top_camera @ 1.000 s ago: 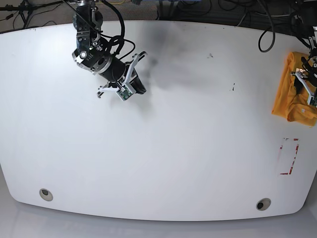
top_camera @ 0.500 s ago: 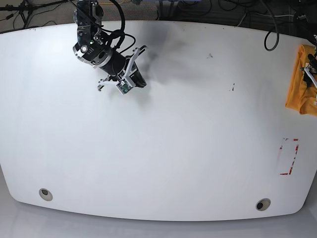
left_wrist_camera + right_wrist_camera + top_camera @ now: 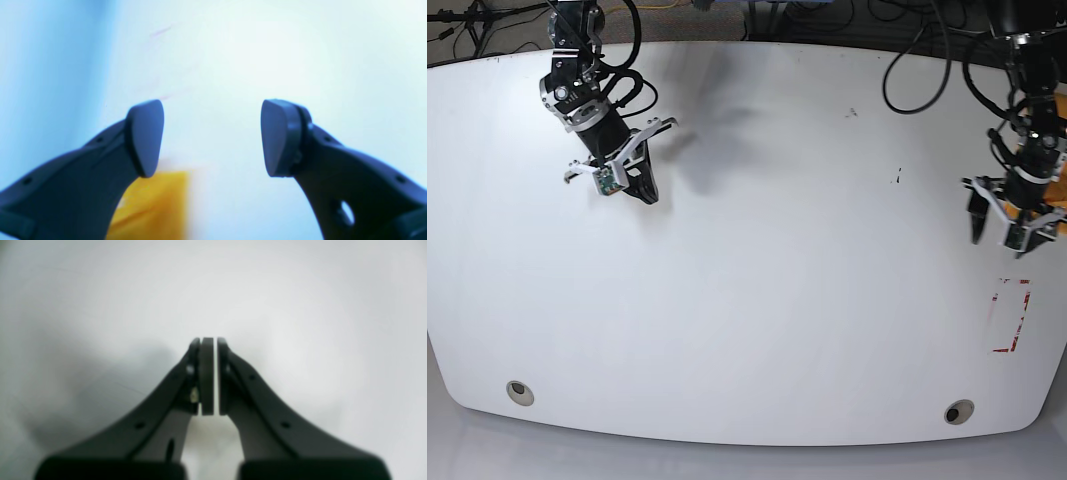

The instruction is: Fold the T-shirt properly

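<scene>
Only a corner of the mustard T-shirt (image 3: pixel 156 203) appears in the left wrist view, lying on the white table below and behind the left finger. In the base view a thin orange sliver of the T-shirt (image 3: pixel 1059 178) peeks out at the right edge behind the left arm. My left gripper (image 3: pixel 997 232) (image 3: pixel 211 138) hangs open over bare table with nothing between its pads. My right gripper (image 3: pixel 640 192) (image 3: pixel 210 376) is shut with nothing in it, over the far left of the table.
The white table (image 3: pixel 757 280) has a red-outlined rectangle (image 3: pixel 1010 315) near the right edge and two round holes (image 3: pixel 519 391) (image 3: pixel 958 411) near the front. Black cables hang behind the far edge.
The left arm has come back in from the right edge, open, leaving the T-shirt at the table's right side. The right arm has drawn further left.
</scene>
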